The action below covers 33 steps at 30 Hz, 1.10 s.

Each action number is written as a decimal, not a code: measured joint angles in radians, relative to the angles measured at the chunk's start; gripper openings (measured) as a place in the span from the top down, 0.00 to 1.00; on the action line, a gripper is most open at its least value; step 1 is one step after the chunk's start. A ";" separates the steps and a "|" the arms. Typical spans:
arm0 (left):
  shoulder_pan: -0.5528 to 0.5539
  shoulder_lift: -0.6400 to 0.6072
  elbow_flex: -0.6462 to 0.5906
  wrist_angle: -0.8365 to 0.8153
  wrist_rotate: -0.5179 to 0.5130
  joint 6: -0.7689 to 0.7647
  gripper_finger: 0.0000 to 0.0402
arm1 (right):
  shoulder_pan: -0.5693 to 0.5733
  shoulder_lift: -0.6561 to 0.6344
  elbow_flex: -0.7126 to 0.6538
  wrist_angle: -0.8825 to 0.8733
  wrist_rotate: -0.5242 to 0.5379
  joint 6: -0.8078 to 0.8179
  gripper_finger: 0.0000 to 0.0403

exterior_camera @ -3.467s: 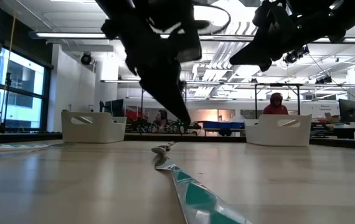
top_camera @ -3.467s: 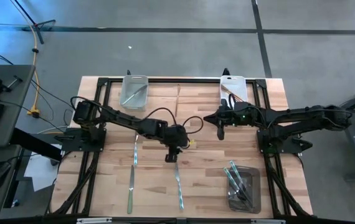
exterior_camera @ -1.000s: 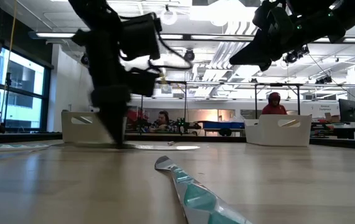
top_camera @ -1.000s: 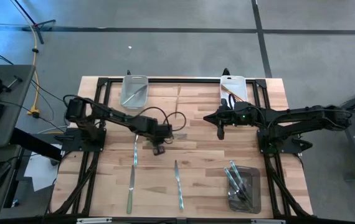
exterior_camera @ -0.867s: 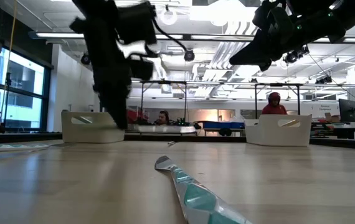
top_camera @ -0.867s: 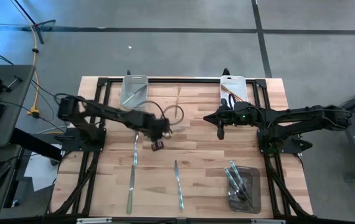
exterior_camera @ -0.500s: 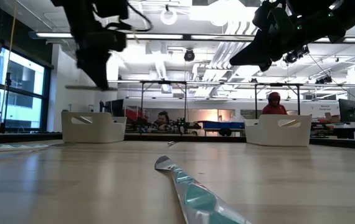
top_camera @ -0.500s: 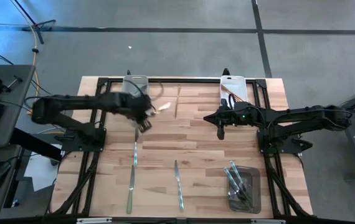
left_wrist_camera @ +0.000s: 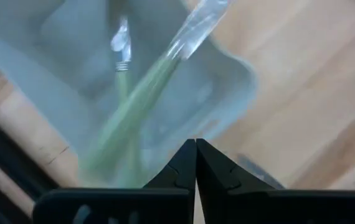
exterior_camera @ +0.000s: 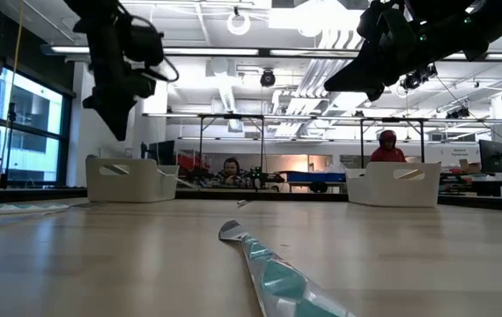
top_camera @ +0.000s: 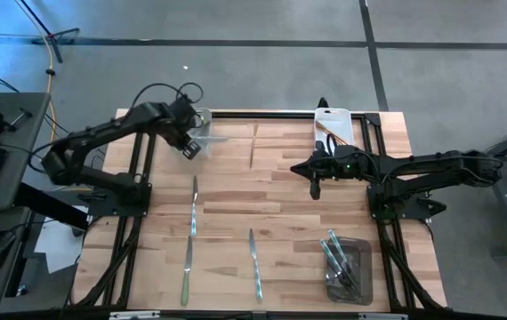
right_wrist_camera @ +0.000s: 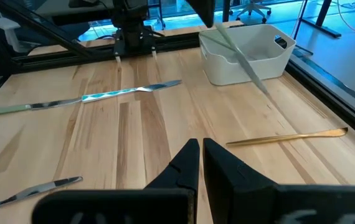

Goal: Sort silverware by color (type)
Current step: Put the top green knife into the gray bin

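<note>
Tool (left_wrist_camera: 195,163) of left arm seemingly closed, empty, over bin (left_wrist_camera: 227,81).

Three plastic bins (top_camera: 349,269) sit on a wooden table (top_camera: 289,209).

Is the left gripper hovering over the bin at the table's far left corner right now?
Yes: in the high view the left gripper sits over the near edge of the far left bin, well away from the knives lying on the table.

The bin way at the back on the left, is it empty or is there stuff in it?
Not empty. The left wrist view shows silvery pieces lying inside the back-left bin, and one knife sticks out over its edge. The left gripper hangs over it.
</note>
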 joint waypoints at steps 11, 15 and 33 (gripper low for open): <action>0.087 0.035 0.000 0.038 0.006 0.101 1.00 | 0.000 0.000 0.000 -0.001 0.000 -0.024 0.98; 0.057 0.035 0.000 0.072 0.006 0.131 0.98 | 0.000 0.000 0.000 -0.001 0.000 -0.025 0.98; -0.194 0.059 0.002 0.328 0.008 0.374 0.73 | 0.000 0.000 0.000 -0.001 0.000 -0.023 0.98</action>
